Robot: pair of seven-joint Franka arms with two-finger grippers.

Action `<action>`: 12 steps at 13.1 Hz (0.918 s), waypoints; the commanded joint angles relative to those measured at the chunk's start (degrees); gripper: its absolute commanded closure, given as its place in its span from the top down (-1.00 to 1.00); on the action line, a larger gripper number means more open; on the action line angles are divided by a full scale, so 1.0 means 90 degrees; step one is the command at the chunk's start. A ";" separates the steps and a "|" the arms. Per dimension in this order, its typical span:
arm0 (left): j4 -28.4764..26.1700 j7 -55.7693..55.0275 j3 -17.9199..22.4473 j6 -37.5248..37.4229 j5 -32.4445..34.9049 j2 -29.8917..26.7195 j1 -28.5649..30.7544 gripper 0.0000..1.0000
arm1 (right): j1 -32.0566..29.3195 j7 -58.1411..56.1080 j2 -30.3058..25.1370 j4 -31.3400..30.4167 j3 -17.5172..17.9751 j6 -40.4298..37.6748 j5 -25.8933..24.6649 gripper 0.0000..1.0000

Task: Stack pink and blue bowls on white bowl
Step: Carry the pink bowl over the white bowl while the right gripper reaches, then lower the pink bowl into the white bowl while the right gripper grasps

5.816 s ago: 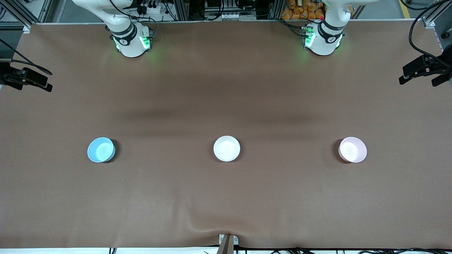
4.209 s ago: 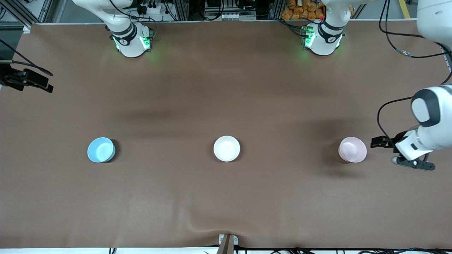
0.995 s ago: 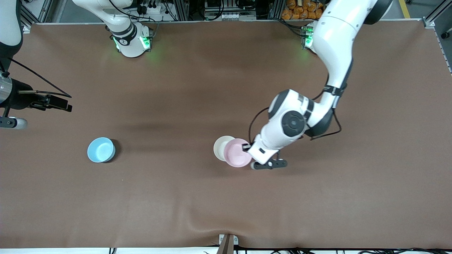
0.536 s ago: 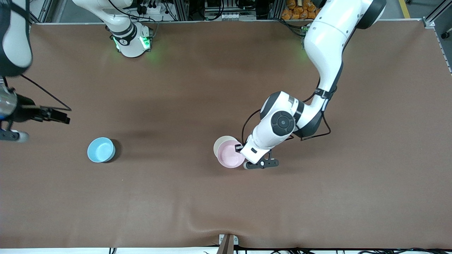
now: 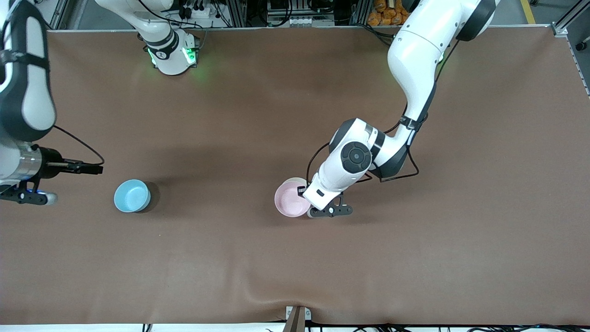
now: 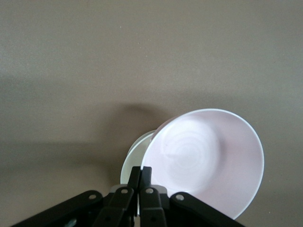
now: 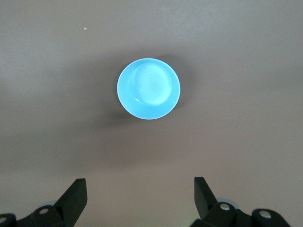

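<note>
Wide table (image 5: 258, 258) under a brown cover, rippled at its near edge, aluminium framing (image 5: 239, 11), cables and orange clutter (image 5: 392, 11) along its top.

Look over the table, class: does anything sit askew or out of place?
The pink bowl, gripped at its rim by the left hand, hangs tilted and off-centre over the white bowl. The blue bowl sits upright, the open right hand beside it.

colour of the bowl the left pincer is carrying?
Pale pink bowl, gripped at its rim by the left pincer; clearest in the left wrist view.
</note>
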 commanded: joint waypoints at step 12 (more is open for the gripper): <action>-0.0348 -0.0183 0.0062 -0.0337 0.0004 -0.0142 -0.0112 -1.00 | -0.0345 -0.0551 0.1737 0.0430 0.0081 0.0335 0.0511 1.00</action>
